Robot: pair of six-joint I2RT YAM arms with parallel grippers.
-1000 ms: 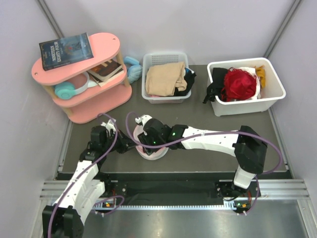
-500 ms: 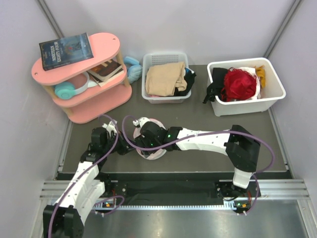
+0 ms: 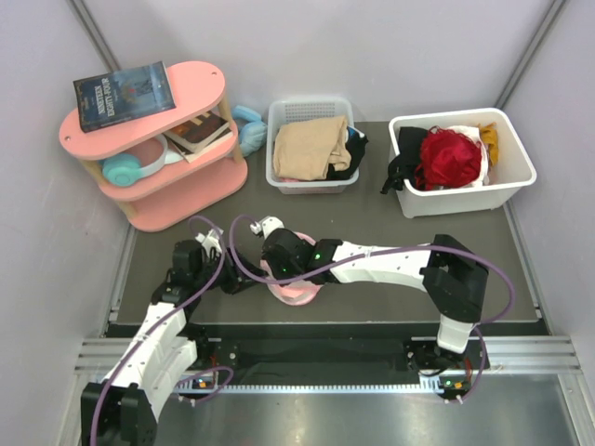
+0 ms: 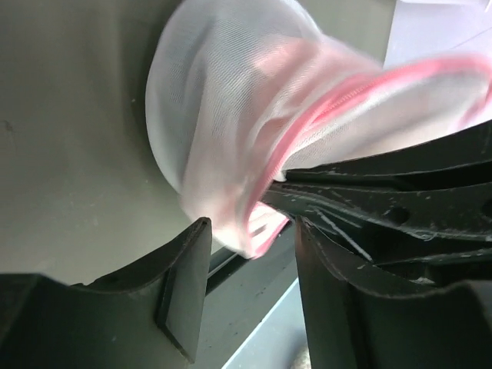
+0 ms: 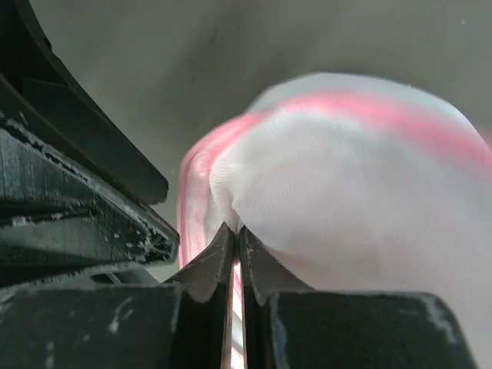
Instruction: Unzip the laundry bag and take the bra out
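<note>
Laundry bag (image 3: pixel 296 290) on bench (image 3: pixel 390 237), 6 o'clock of centre | right end effector (image 5: pixel 234 254) pinched on its pink rim | left end effector (image 4: pixel 250 284) fingers apart, bag edge between

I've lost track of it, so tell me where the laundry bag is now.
In the top view the laundry bag is left of centre on the dark mat, between the left claw and right claw, nearer than the white basket.

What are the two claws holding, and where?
The right gripper pinches the bag at its pink zipper rim; the left gripper, open, only straddles its edge.
</note>
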